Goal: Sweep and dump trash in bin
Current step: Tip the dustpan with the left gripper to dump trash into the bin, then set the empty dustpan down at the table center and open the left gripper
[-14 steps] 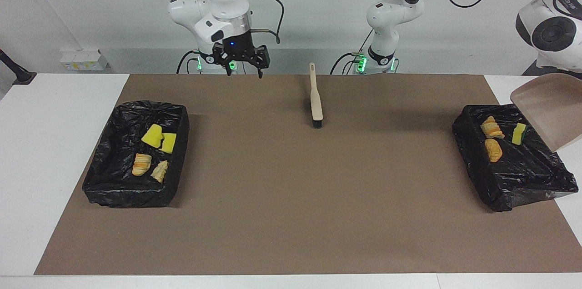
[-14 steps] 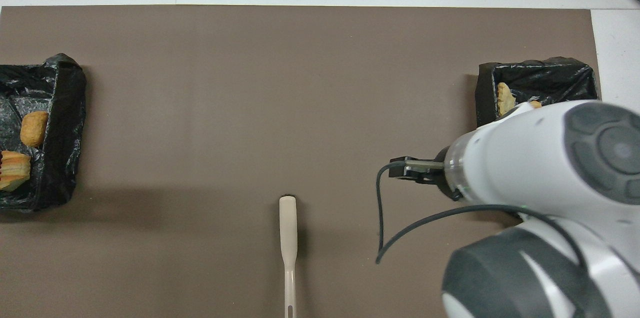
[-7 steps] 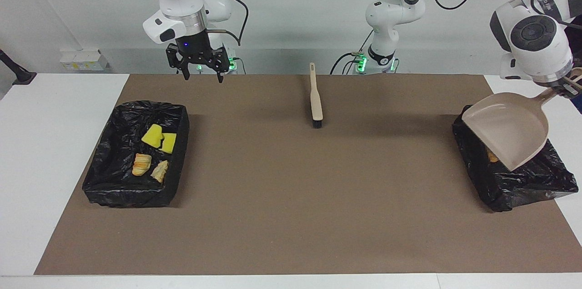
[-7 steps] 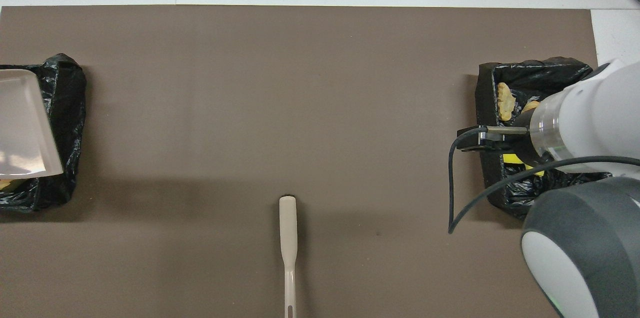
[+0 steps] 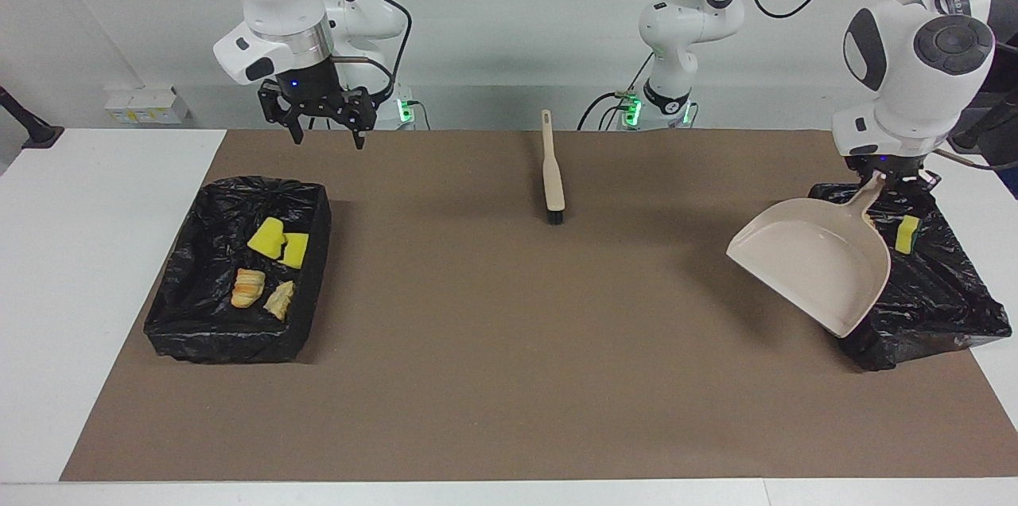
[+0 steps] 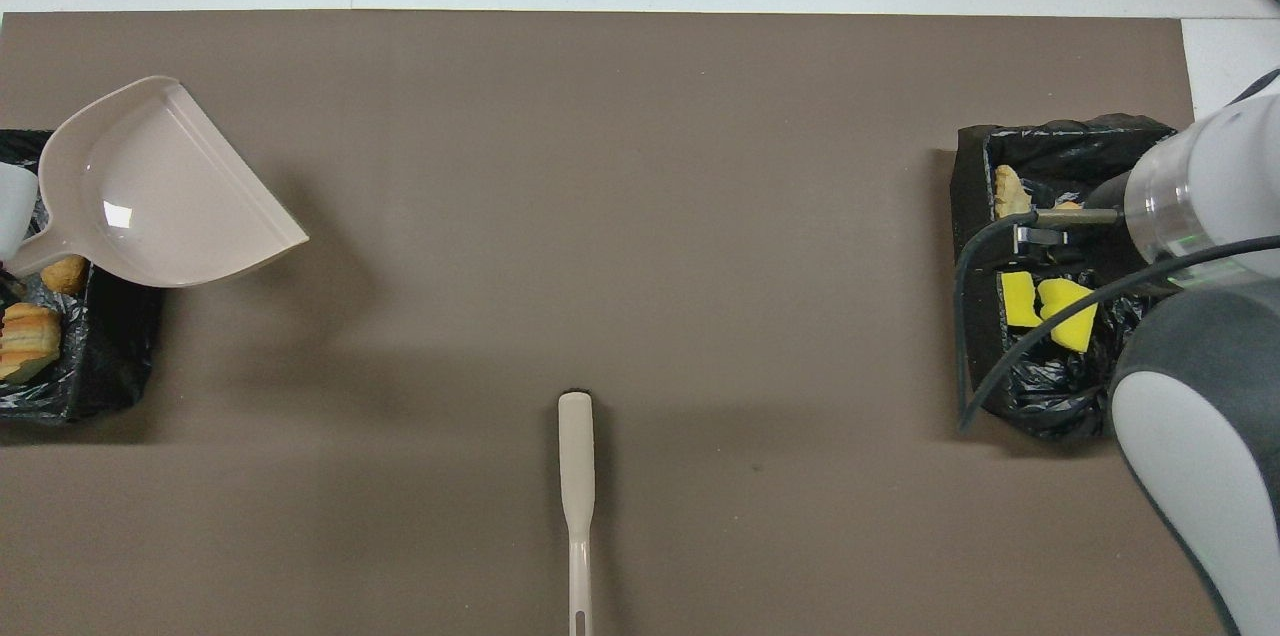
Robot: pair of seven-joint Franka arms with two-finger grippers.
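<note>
Facing view: left gripper point(image 5: 888, 172) clamped on handle of beige plastic dustpan point(image 5: 811, 263), held tilted over black-lined bin point(image 5: 930, 307) at the left arm's end, one yellow sponge bit point(image 5: 906, 233) showing inside. Right gripper point(image 5: 325, 121), fingers apart, over mat near second black-lined bin point(image 5: 203, 323) containing four trash chunks point(image 5: 269, 263).

Overhead view: beige brush point(image 6: 577, 476) flat on brown mat point(image 6: 640, 216), mid-table.

Two bins point(image 5: 238, 271), one dustpan point(image 5: 811, 263), one brush point(image 5: 552, 172), seven trash chunks point(image 5: 270, 239)
</note>
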